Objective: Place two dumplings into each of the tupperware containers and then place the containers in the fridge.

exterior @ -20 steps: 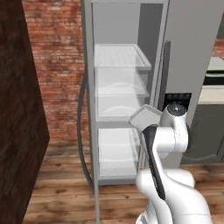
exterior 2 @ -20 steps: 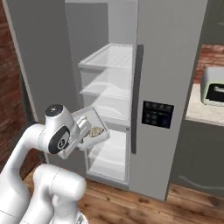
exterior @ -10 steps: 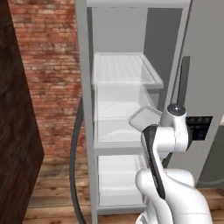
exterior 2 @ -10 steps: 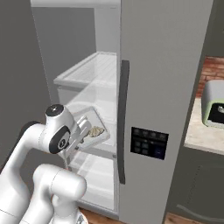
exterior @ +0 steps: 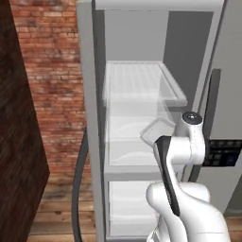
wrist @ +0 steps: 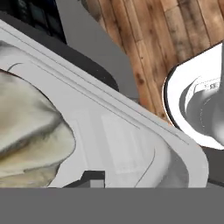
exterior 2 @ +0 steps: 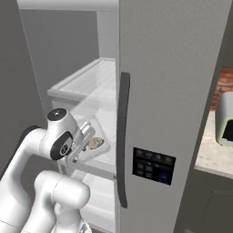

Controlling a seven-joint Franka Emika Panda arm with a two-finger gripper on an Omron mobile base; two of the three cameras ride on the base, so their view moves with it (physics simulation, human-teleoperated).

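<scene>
Your gripper point(exterior 2: 85, 139) sits at the rim of the tupperware container point(exterior 2: 96, 146) with dumplings point(exterior 2: 95, 143) inside, at the fridge point(exterior 2: 168, 91) middle shelf; whether it grips, you cannot tell.

My left base camera sits behind the arm and faces the open fridge point(exterior: 142, 94) head-on, close up; my right base camera views the same shelves obliquely past the closed door point(exterior 2: 168, 91). Both share the middle shelf and the tupperware container point(exterior 2: 93, 145); my hand camera looks down, very close, into that container's floor.
</scene>
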